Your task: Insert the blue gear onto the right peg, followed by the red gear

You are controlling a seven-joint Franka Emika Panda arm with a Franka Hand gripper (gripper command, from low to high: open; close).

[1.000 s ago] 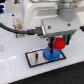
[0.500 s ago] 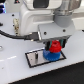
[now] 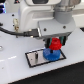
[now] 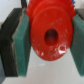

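On the white table [image 3: 15, 67]: you have a light grey, black-edged rectangular base plate [image 3: 36, 58] lying flat, with its bare part reaching toward the exterior view's left.
Around the plate: black cables [image 3: 20, 31] trail over the table at the exterior view's left, well apart from the plate; nothing you can see stands between the arm and the plate.
Holder and contents: the blue gear [image 3: 50, 53] sits flat on the end of the plate nearer the exterior view's right; you cannot make out the peg itself, as the gear and the gripper cover it.
Red gear: the red gear [image 3: 54, 45] is directly above the blue gear and close over it; whether the two touch, you cannot tell at this blur.
Wrist view: you see the red gear [image 4: 50, 34] face-on, its centre hole dark, filling the space between two green pads [image 4: 22, 44].
Fingers: the gripper [image 3: 54, 42] is clamped on the red gear, a pad pressed against each side of it.
Arm pose: the arm [image 3: 42, 15] hangs over the plate's right end, wrist pointing straight down, its white body filling the upper part of the exterior view.
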